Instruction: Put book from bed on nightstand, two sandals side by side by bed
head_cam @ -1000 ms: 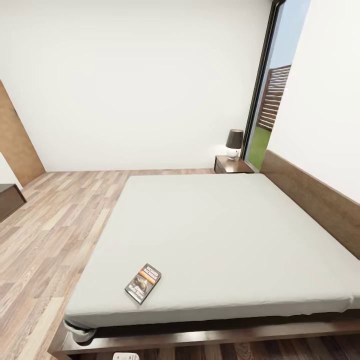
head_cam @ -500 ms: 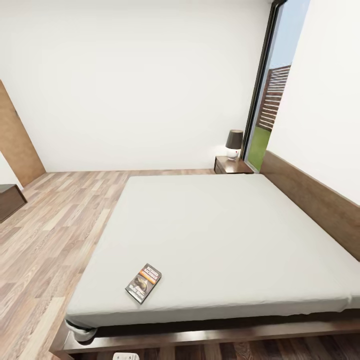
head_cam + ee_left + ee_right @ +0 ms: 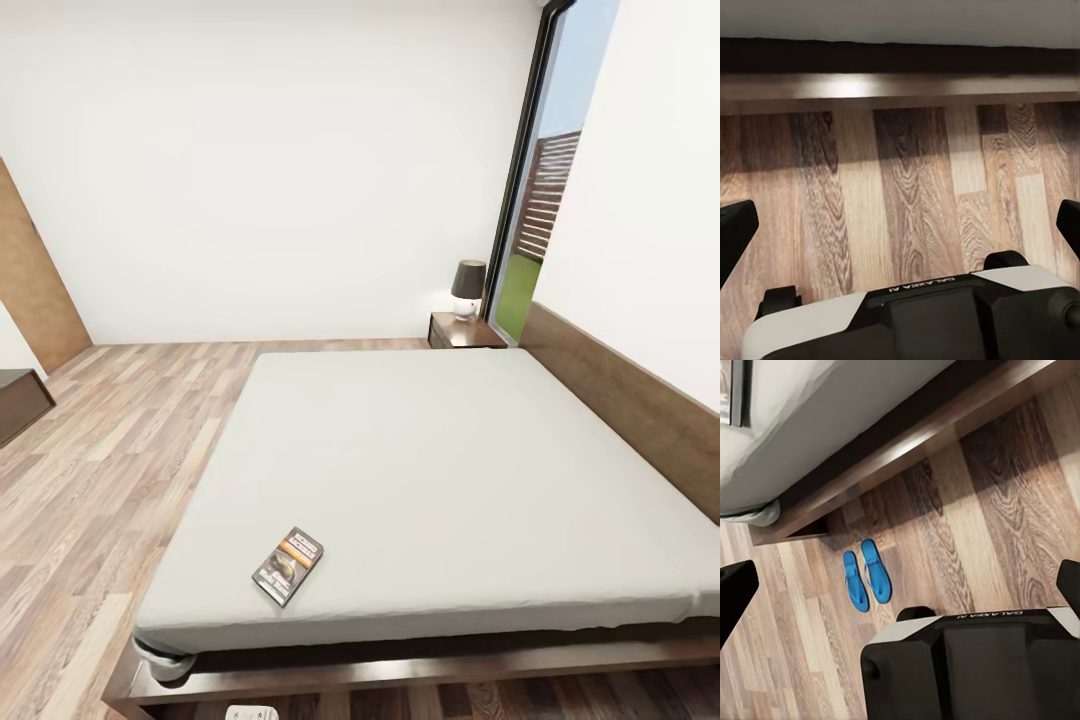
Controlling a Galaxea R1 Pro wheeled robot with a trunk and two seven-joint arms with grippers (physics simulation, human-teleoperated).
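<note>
Slight rightward view drift noted, likely base creeping. Book (image 3: 287, 566) untouched at bed (image 3: 450, 470) 7 o'clock corner. Sandals (image 3: 866, 574) paired on floor (image 3: 967, 547). Both jaws held wide, empty.

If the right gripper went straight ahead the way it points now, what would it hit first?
Probably bare light brown wood-plank floor, between the bright blue sandals and the dark-brown wooden bed frame; depth is unclear.

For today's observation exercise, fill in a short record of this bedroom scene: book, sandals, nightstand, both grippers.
book: flat on the bed, near its foot corner
sandals: side by side on the floor beside the bed frame
nightstand: by the headboard, lamp on top
left gripper: open, over floor
right gripper: open, empty
</note>
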